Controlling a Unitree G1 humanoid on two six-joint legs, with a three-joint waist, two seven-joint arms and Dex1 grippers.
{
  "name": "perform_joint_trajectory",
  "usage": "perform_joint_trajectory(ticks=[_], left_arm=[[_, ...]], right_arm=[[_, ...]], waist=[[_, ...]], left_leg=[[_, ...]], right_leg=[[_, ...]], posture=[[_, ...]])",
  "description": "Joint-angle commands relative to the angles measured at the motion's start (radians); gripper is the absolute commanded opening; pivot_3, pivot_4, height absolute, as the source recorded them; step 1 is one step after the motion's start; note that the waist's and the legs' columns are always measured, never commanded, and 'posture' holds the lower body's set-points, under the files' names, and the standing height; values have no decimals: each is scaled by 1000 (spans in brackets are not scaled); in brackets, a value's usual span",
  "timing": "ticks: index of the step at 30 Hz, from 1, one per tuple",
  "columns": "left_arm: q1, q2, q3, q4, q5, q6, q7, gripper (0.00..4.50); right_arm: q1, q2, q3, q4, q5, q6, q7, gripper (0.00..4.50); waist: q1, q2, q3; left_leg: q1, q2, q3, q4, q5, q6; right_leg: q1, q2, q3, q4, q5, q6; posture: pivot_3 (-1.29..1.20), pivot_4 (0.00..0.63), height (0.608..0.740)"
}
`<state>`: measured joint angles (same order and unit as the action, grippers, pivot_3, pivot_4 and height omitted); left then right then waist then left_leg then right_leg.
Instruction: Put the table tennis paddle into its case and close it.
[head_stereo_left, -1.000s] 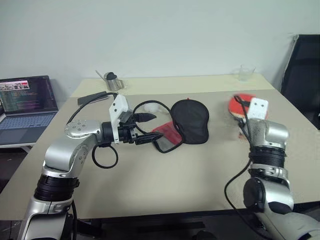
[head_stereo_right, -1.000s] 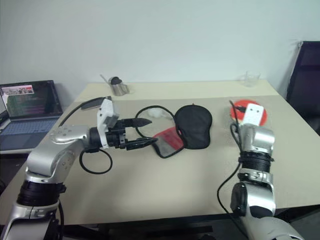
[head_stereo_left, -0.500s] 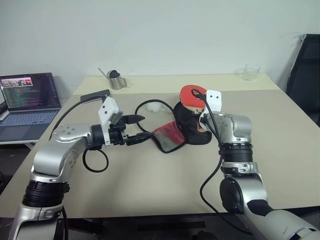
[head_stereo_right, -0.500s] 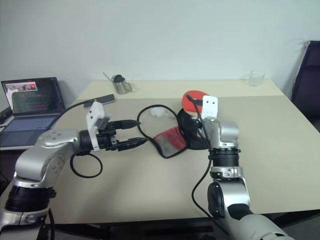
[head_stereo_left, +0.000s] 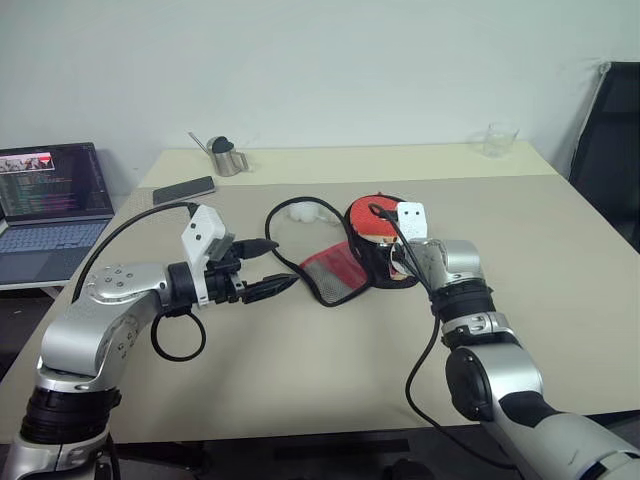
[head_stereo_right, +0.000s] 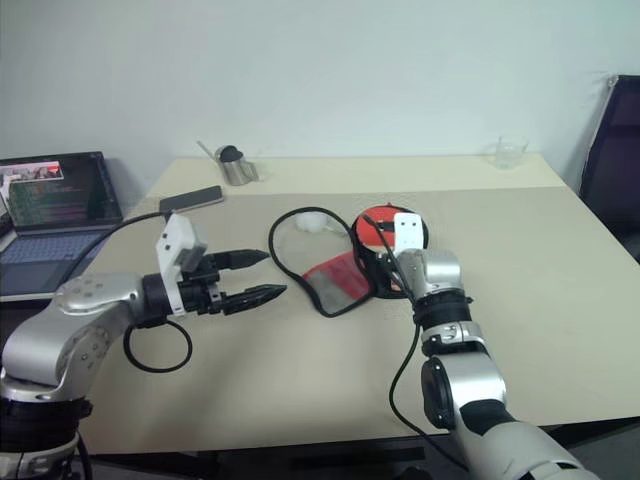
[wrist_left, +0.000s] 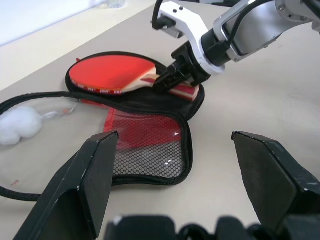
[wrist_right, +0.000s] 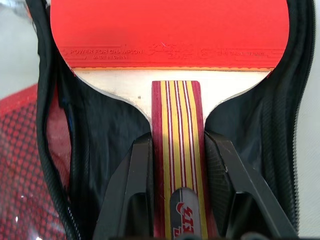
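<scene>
Red rubber face of the table tennis paddle (wrist_left: 112, 72) lies over the black inner half of the open case (wrist_left: 165, 107), w/ its striped wooden handle pinched between the right gripper (wrist_right: 177, 187) fingers. Case's red mesh flap is folded out just ahead of the left gripper (wrist_left: 175, 150), whose fingers are spread wide, holding nothing. Step looks like seating the paddle; next prob. needs R to let go, then L to fold the flap over.
</scene>
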<state>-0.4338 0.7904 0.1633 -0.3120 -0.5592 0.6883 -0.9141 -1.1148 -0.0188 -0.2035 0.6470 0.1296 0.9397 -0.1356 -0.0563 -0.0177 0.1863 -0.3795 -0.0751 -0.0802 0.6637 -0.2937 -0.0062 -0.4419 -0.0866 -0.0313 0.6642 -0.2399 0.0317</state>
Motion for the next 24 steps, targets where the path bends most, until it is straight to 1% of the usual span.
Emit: perform_joint_trajectory(ticks=[1, 5, 9, 13, 15, 16, 18, 23, 24], left_arm=[[0, 17, 37, -45, -28, 3, 13, 3981], [2, 23, 39, -47, -35, 6, 20, 3981], [-1, 21, 32, -37, -25, -1, 32, 3981], [-7, 22, 26, -34, -27, -4, 35, 3981], [-12, 21, 22, -31, -27, -5, 34, 3981], [-12, 22, 23, -31, -27, -5, 33, 3981], [-16, 22, 18, -22, -22, -10, 30, 3981], [-27, 24, 2, -20, -14, -19, 19, 3981], [-28, 24, 1, -19, -13, -20, 17, 3981]], right_arm=[[-43, -2, 7, -9, -2, -40, -6, 1072], [-44, -3, -2, 10, 6, -40, -4, 1072], [-37, 0, -44, 36, 50, -20, 19, 1072], [-28, 0, -58, 32, 50, -10, -3, 1072], [-23, 0, -69, 32, 55, -3, -14, 1805], [-22, 0, -71, 31, 57, -1, -17, 2057], [-21, 3, -82, 22, 75, 15, -14, 2715], [-24, -11, -106, 2, 104, 45, -8, 4479], [-28, -18, -104, -9, 112, 58, 0, 4479]], waist=[[0, 0, 0], [0, 0, 0], [0, 0, 0], [0, 0, 0], [0, 0, 0], [0, 0, 0], [0, 0, 0], [0, 0, 0], [0, 0, -1]], left_leg=[[0, 0, 0, 0, 0, 0], [0, 0, 0, 0, 0, 0], [0, 0, 0, 0, 0, 0], [0, 0, 0, 0, 0, 0], [0, 0, 0, 0, 0, 0], [0, 0, 0, 1, 0, 0], [0, 0, 0, 1, 0, 0], [0, 0, 0, 1, 0, 0], [0, 0, 0, 1, 0, 0]], right_leg=[[0, 0, 0, 0, 0, 0], [0, 0, 0, 0, 0, 0], [0, 0, 0, 0, 0, 0], [0, 0, 0, 1, 0, 0], [0, 0, 0, 1, 0, 0], [0, 0, 0, 0, 0, 0], [0, 0, 0, 0, 0, 0], [1, 0, 0, 1, 0, 0], [1, 0, 0, 1, 0, 0]], posture=[[0, 150, 740], [0, 150, 740], [0, 150, 740], [0, 150, 740], [0, 150, 740], [0, 150, 740], [0, 150, 740], [0, 150, 740], [0, 150, 740]])
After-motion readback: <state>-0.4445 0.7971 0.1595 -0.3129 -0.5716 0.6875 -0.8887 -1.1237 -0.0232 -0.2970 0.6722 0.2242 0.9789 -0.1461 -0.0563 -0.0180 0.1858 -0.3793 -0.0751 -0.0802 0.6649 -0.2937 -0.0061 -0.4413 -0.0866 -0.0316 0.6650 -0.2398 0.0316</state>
